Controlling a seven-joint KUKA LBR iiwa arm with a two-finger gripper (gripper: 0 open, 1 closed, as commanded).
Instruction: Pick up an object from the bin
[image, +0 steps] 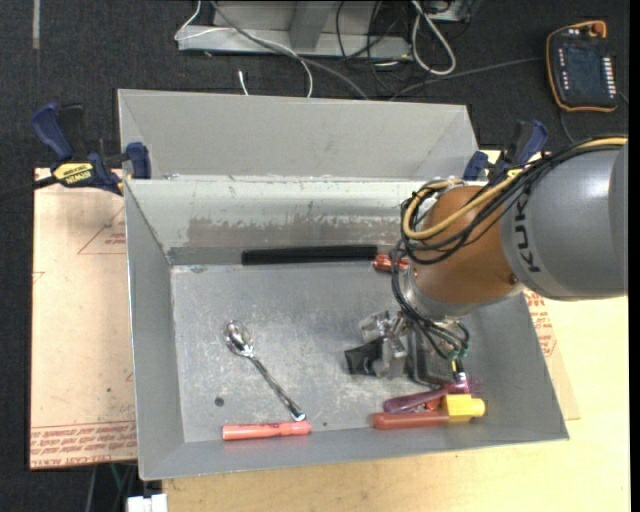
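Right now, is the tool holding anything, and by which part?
It cannot be told. The tool sits low at the front right of the grey metal bin, beside a yellow plastic block; nothing shows clearly in it.

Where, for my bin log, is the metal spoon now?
In the camera view the metal spoon lies on the bin floor left of centre, its handle tip just above the pink pen, apart from the gripper to its right.

Orange-edged handheld pendant (582, 66) with a dark screen lying on dark carpet (70, 50) at upper right, loose cables (425, 40) trailing across top centre, pale flat device (290, 25) beside them
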